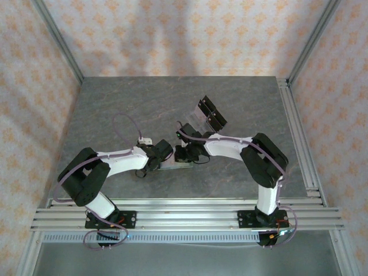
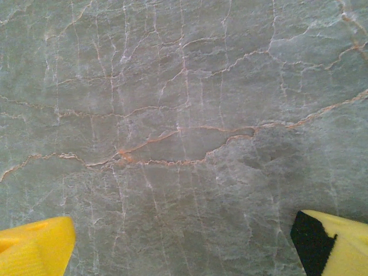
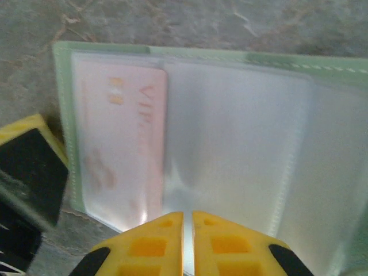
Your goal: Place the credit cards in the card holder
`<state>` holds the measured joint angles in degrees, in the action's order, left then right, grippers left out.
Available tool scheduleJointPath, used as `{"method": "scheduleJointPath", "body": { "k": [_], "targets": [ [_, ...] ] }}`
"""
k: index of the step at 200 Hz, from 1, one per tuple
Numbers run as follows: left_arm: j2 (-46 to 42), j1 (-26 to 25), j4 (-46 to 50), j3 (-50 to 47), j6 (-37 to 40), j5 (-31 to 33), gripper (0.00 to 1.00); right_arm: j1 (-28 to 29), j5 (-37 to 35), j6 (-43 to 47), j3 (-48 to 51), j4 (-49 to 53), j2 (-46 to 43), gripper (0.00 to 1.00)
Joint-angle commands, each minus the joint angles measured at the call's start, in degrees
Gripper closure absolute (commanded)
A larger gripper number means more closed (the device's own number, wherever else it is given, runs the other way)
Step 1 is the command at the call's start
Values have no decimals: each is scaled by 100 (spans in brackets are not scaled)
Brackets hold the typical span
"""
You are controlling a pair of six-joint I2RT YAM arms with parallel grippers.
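Step in hand: loading cards into the holder (image 3: 230, 56). It lies open on the surface (image 2: 184, 86), directly ahead of the right hand (image 3: 187, 221), with its clear sleeves spread flat. One card (image 3: 123, 132) is already in the sleeve ahead-left of that hand; "VIP" reads through the frosted plastic. The sleeve (image 3: 236, 149) straight ahead looks empty.

Right hand: pressed almost together, with a thin pale sliver in the slit. Can't tell if that is a sleeve edge, a card edge or just a gap.

Left hand (image 2: 183, 230): spread wide, nothing between, bare surface ahead of it.

A yellow-and-black finger (image 3: 29, 167) sits left of the right hand, just beside the holder's edge. It's probably the left hand's. Touching or not, can't tell.

My read: one card in, more to go. The next move needs the holder pinned and the empty sleeve's mouth lifted. Then a card goes in edge-on, square to the slot. The plastic is soft, so it will likely buckle if the card goes in skewed.

Unclear:
- I can't tell where the next card comes from. The rack (image 1: 208, 115) beyond both hands is too small to read for cards.
- From above, both hands mostly cover the holder.
- The holder's right side is cut off at the right wrist camera's frame edge.
- I can't make out the snap tab.
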<state>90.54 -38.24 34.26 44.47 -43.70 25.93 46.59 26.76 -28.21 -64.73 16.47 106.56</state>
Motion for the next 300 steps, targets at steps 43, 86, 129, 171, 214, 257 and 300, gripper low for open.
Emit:
{"method": "scheduleJointPath", "body": {
  "k": [43,86,129,171,214,257,300],
  "targets": [
    [98,-17,44,16,-152,-37,0,-384,-390,270,364,187,-255,88],
    [63,-17,46,15,-156,-18,0,-396,-344,355,204,344,-529,88],
    [69,-16,46,17,-156,-16,0,-281,-240,299,-142,353,-549,89],
    [100,-17,46,26,-158,-18,0,-33,-109,255,-681,268,6,89],
    [54,-17,70,23,-165,-10,0,-9,-188,228,-698,165,313,92],
    [93,-19,38,20,-149,-10,0,-226,-233,155,-207,-64,287,94],
    [156,-25,-7,31,-156,-40,0,-273,-84,175,-193,-61,288,95]
  ]
}}
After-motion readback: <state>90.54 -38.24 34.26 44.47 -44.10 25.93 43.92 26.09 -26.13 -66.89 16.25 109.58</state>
